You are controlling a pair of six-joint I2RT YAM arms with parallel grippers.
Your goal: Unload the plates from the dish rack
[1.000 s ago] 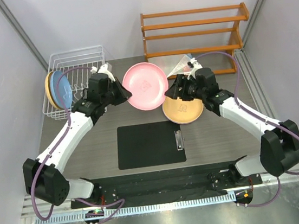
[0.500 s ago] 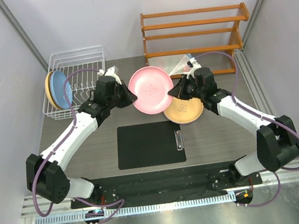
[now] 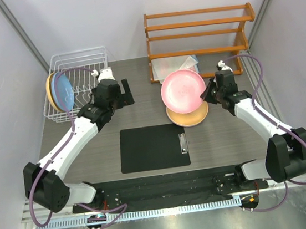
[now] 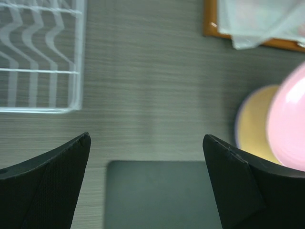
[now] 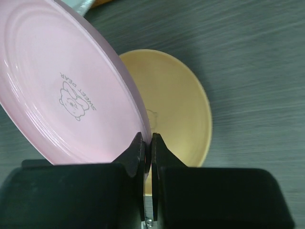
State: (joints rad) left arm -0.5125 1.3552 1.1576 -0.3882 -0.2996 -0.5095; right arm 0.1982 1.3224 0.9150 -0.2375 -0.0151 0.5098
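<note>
My right gripper [image 3: 207, 93] [image 5: 147, 138] is shut on the rim of a pink plate [image 3: 182, 91] [image 5: 62, 90], holding it tilted above an orange-yellow plate [image 3: 191, 116] [image 5: 178, 105] that lies flat on the table. My left gripper [image 3: 125, 94] [image 4: 147, 139] stands wide open with nothing between its fingers, left of the pink plate and apart from it. The white wire dish rack [image 3: 76, 58] [image 4: 43, 71] sits at the back left. A light blue plate [image 3: 63, 91] stands on edge in it, with another orange-yellow plate [image 3: 50, 89] behind.
A black clipboard [image 3: 153, 147] [image 4: 157, 195] lies flat at the table's middle, in front of both grippers. An orange wooden three-tier shelf [image 3: 198, 30] stands at the back right, with clear plastic [image 3: 175, 66] at its foot.
The pink plate passed from my left gripper to my right one. The left opened and drew back to the left; the right closed on the rim and carried the plate rightwards over the orange-yellow plate.
</note>
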